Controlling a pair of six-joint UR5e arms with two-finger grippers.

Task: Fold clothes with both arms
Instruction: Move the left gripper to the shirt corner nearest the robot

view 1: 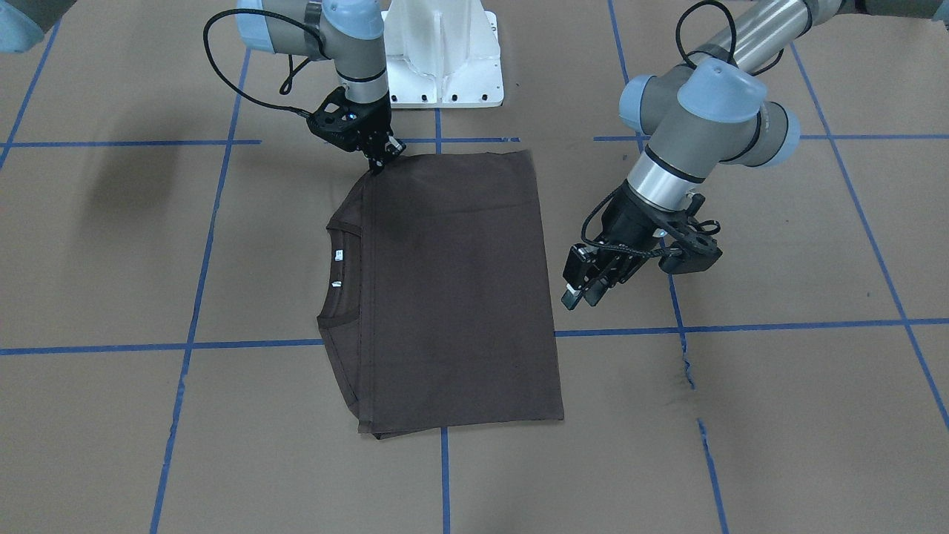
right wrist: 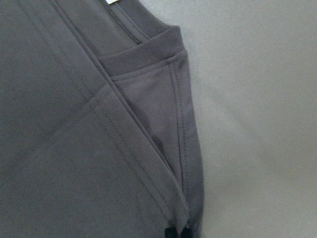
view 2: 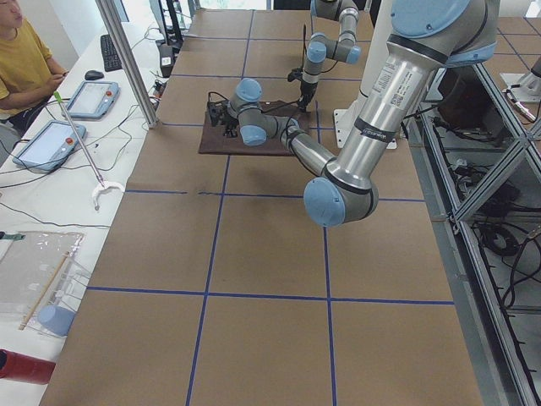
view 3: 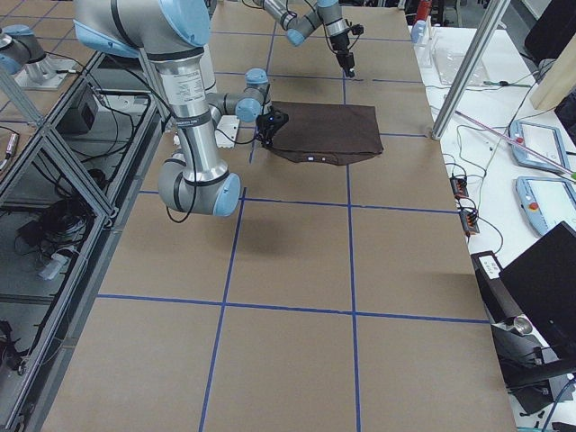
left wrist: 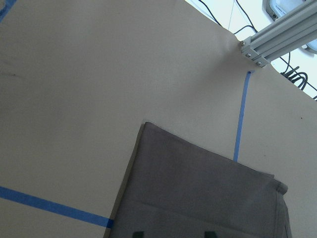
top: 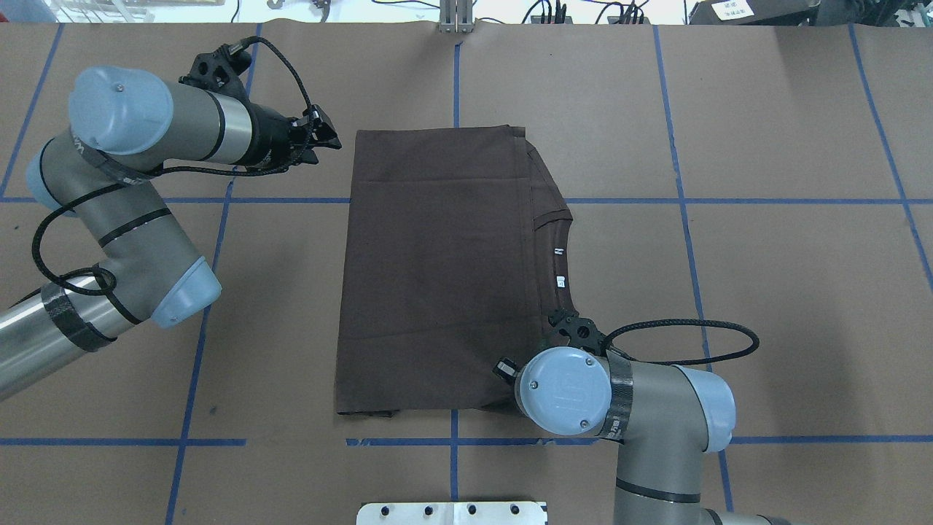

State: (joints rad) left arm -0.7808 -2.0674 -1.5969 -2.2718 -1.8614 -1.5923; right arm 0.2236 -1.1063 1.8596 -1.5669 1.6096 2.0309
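T-shirt: dark brown, folded into a flat rectangle on the bench, straight out from the white pedestal. The collar and neck labels are exposed on the pedestal's right-arm side.
Right end effector: down on the shirt corner nearest the pedestal, collar side. Its fingers are pressed close and look to be pinching the layered edge.
Left end effector: fingers spread, holding nothing. It hovers off the cloth beside the edge opposite the collar, further out from the pedestal than the right one.
Risk, skew: only one corner is gripped. If the right lifts before the left has hold, the stack probably twists or drags.
Risk, partial pinch: several layers meet at that corner. Catching only the top ones would peel the fold open.
Risk, left approach: coming in low from the side could shove the edge and ruck it instead of getting under.
Risk, cable: the loop on the right arm swings wide, so snag odds look low.
Around: blue tape lines on the bench. An operator with tablets sits at a side table, well away from the pedestal, past an aluminium post.
In the way: I see no object between the left end effector and the shirt edge. The right wrist hides its own corner from overhead.
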